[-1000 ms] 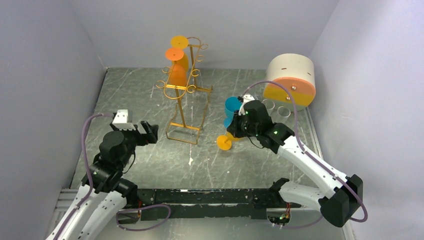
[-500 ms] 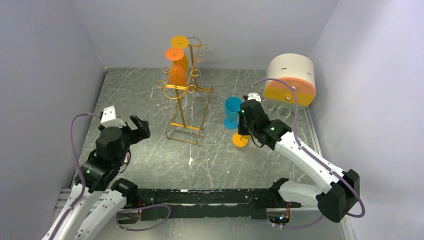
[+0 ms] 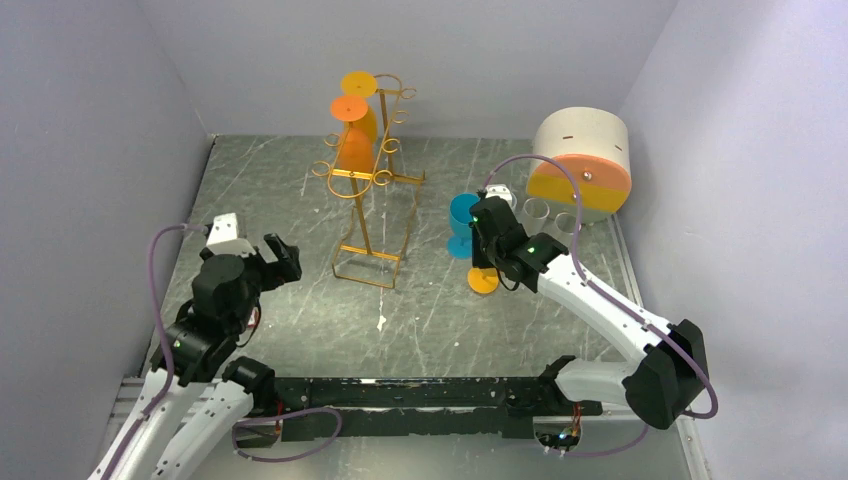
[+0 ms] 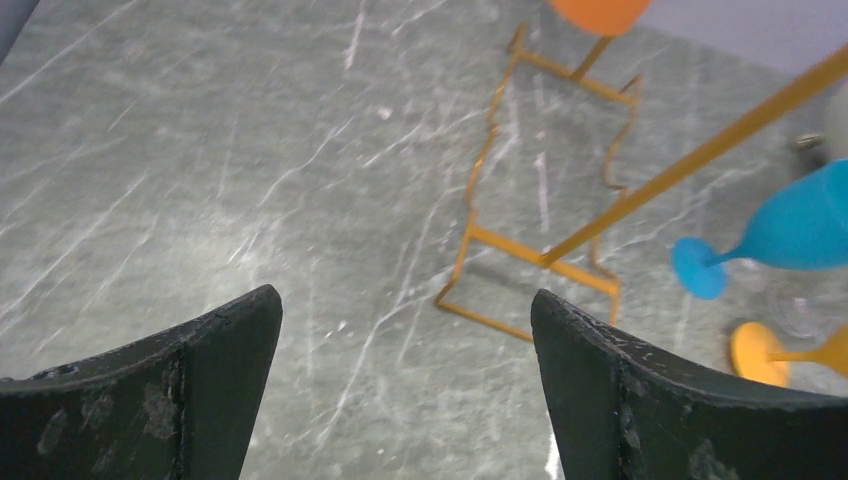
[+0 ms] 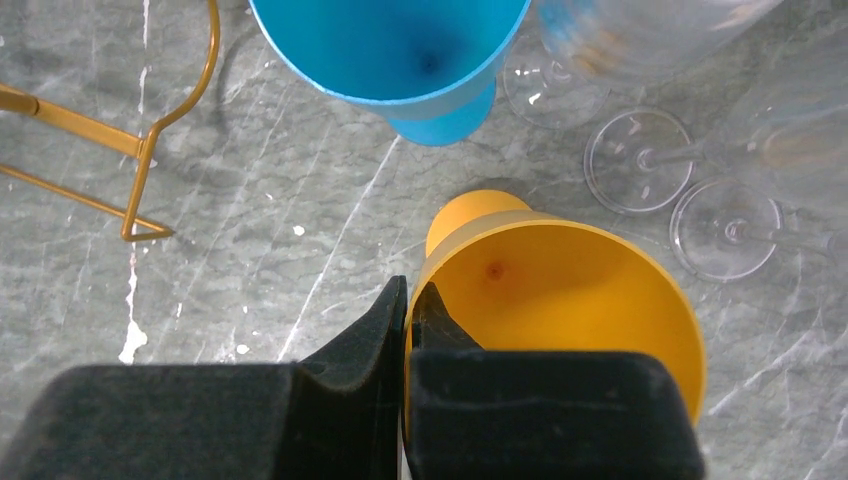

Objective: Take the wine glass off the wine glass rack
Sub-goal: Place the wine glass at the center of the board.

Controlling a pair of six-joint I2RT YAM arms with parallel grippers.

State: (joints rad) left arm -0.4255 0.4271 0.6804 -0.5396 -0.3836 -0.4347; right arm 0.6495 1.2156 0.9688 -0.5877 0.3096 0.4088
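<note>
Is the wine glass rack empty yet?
No, two orange wine glasses hang upside down from the top hooks of the wine glass rack in the top view.

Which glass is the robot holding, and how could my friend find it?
Find the big white-and-orange drum at the back right. Left of it are a blue glass and a yellow glass. It's the yellow one, its rim pinched by the right gripper.
</note>
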